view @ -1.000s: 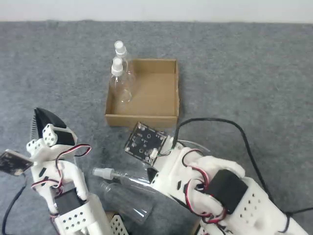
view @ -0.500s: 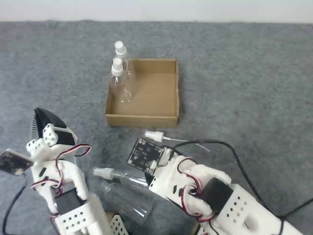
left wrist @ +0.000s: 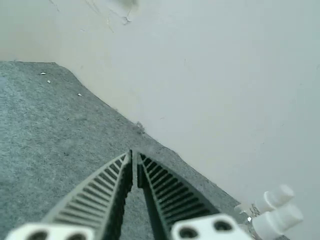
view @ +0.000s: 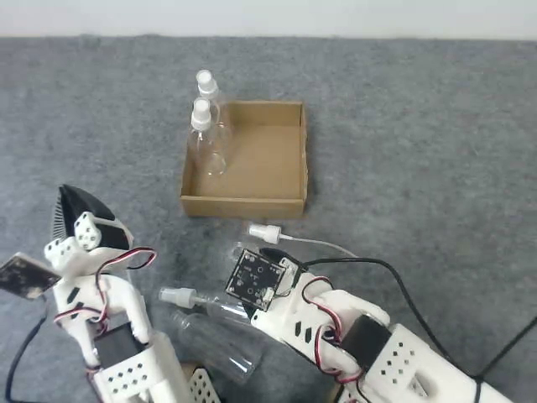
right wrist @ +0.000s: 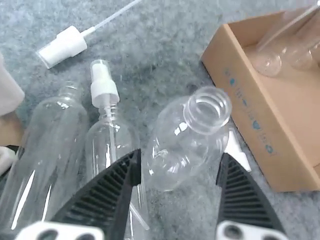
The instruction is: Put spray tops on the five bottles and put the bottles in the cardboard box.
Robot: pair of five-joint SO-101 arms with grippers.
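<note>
Right end effector [right wrist: 180,155] lower, over uncapped bottle [right wrist: 190,135]

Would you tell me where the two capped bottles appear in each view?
High view: capped bottles stand against the cardboard box's left wall.
Left wrist view: their white tops, beyond the left gripper's tip.
Right wrist view: their clear bodies inside the box.
Shared landmark: the box.

Open floor across most of the cardboard box [view: 243,204], two upright bottles [view: 209,144] at its left wall
</note>
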